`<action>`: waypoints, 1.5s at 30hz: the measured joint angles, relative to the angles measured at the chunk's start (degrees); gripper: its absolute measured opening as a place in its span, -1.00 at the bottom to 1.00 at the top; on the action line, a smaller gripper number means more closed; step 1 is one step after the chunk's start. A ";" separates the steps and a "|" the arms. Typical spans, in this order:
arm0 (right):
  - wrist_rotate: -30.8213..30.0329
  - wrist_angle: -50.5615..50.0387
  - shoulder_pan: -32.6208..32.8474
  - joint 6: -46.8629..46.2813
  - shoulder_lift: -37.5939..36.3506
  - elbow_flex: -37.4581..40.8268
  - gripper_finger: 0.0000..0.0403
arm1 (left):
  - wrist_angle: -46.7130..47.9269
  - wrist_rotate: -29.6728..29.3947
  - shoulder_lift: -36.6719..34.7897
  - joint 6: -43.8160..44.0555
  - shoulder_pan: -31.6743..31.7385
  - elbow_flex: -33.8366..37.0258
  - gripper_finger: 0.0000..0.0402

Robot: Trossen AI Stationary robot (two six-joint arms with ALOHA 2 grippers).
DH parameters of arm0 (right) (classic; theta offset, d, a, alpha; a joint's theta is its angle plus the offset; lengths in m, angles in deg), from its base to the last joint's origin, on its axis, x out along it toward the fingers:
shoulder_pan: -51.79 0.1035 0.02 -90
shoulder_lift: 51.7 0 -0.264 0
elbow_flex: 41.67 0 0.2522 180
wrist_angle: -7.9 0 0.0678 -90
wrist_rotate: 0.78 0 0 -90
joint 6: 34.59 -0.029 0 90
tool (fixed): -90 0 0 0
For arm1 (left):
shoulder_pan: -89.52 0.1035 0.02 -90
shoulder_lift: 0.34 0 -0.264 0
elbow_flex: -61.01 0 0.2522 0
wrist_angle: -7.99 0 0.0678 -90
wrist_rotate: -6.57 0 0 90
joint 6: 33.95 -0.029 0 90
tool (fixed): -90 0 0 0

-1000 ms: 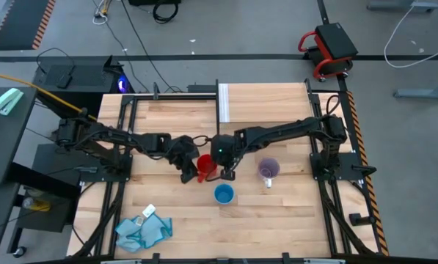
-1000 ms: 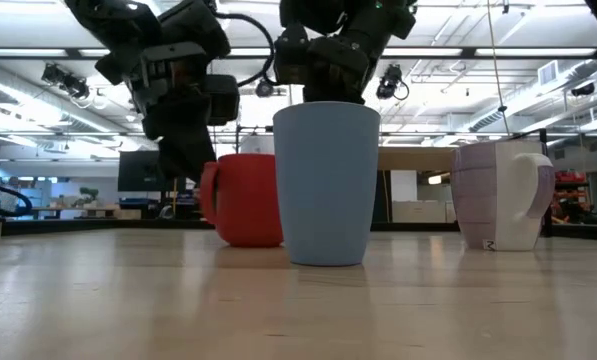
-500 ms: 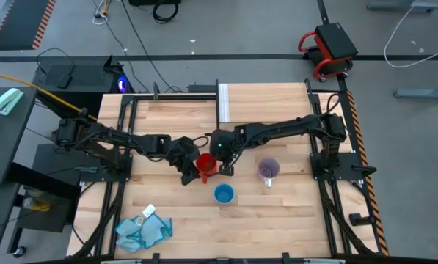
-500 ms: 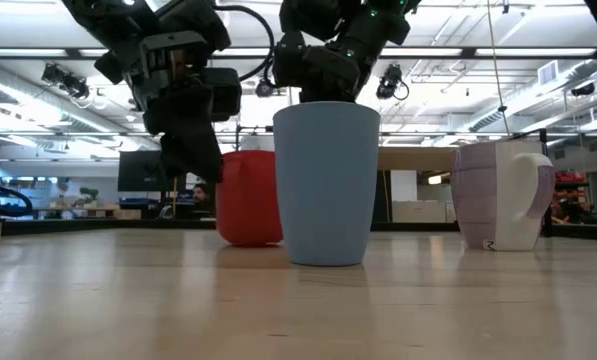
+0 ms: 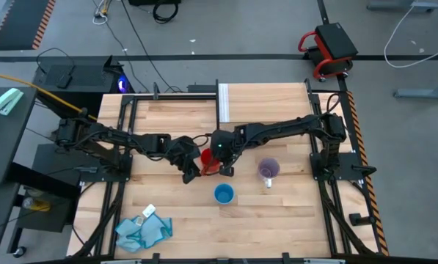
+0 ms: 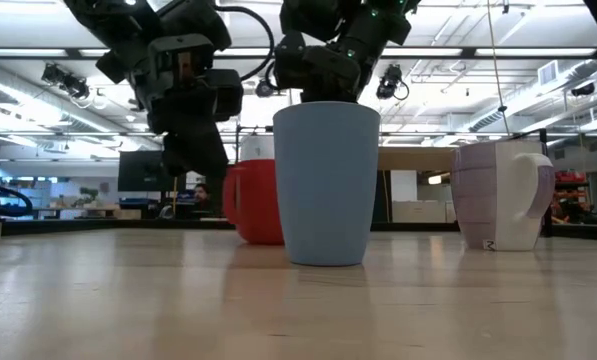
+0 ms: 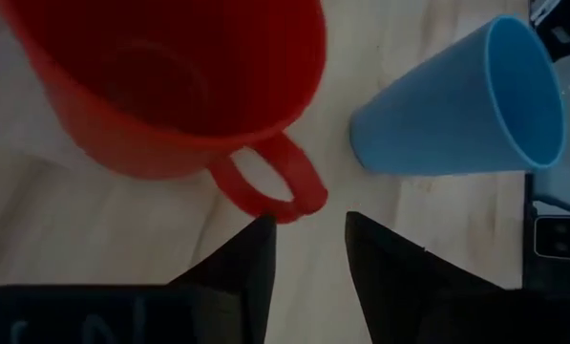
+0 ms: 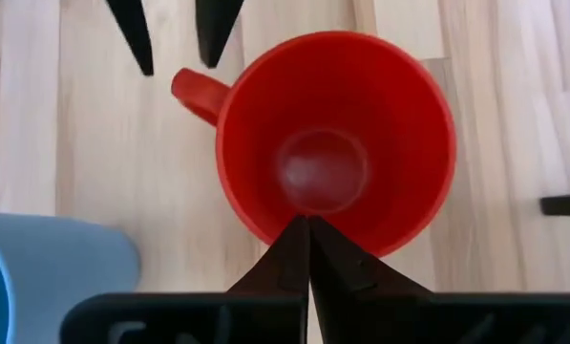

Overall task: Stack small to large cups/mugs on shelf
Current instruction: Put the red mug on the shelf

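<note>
The red mug (image 5: 210,161) stands upright on the table between both grippers; its handle (image 7: 270,186) points at my left gripper (image 7: 308,227). That gripper is open, with its fingertips just short of the handle. My right gripper (image 8: 308,225) is shut at the mug's opposite side. The blue mug (image 5: 224,193) stands nearer the near edge. The lilac mug (image 5: 268,170) stands to the right. The shelf (image 5: 266,103) sits at the table's far edge. My right gripper comes at the red mug from above, pointing down. Its shut fingertips (image 8: 304,239) show over the rim (image 8: 265,234) on the side away from the handle, just inside the wall. The mug stands upright on the table.
A light-blue cloth (image 5: 141,229) lies near the table's near left corner. The blue mug (image 6: 326,180) stands close in front of the red mug (image 6: 258,200) in the low view. Bare wood lies between the mugs and the shelf.
The red mug has slid a short way toward the table's right and far side, staying upright, and my right gripper has moved with it. My left gripper has barely moved.
</note>
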State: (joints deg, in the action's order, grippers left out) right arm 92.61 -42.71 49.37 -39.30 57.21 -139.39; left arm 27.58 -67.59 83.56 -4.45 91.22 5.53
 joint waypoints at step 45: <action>-20.90 -25.88 12.14 -20.86 -19.43 -0.03 -0.80 | 40.93 -6.61 15.23 -6.82 12.34 -33.71 -0.07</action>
State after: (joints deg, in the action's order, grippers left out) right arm 71.71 -68.60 61.51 -60.16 37.78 -139.42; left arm 68.51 -74.20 98.79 -11.27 103.56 -28.19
